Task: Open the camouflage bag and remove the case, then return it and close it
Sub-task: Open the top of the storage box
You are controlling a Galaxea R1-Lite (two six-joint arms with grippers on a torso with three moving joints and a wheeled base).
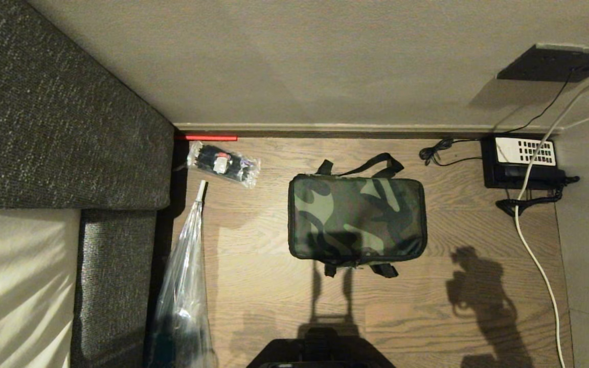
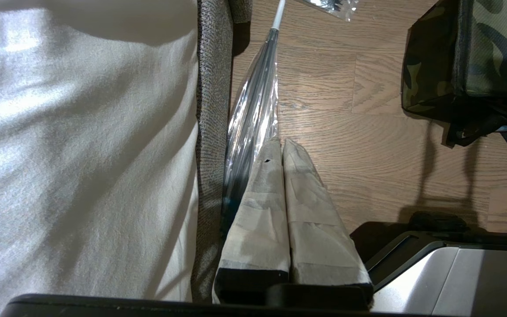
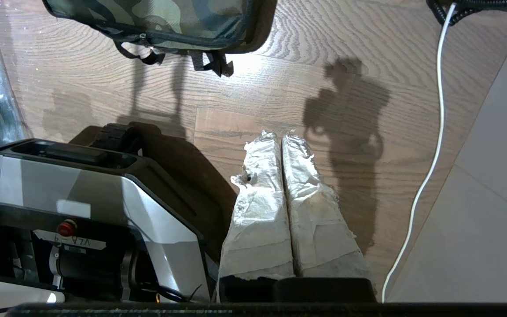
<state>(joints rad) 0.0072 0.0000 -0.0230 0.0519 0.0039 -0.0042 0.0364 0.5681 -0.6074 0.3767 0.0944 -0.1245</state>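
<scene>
Camouflage bag [image 1: 357, 219] apart from right claw [image 3: 281, 137]

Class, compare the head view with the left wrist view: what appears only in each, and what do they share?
Only the head view shows the black telephone and the wall. Only the left wrist view shows the left gripper, shut, and the robot's grey base. Both show the camouflage bag, zipped shut on the wooden floor, and the long clear plastic sleeve beside the bed.

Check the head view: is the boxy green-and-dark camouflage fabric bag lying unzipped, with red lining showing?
No, the camouflage bag lies flat and closed on the wooden floor, no lining visible.
</scene>
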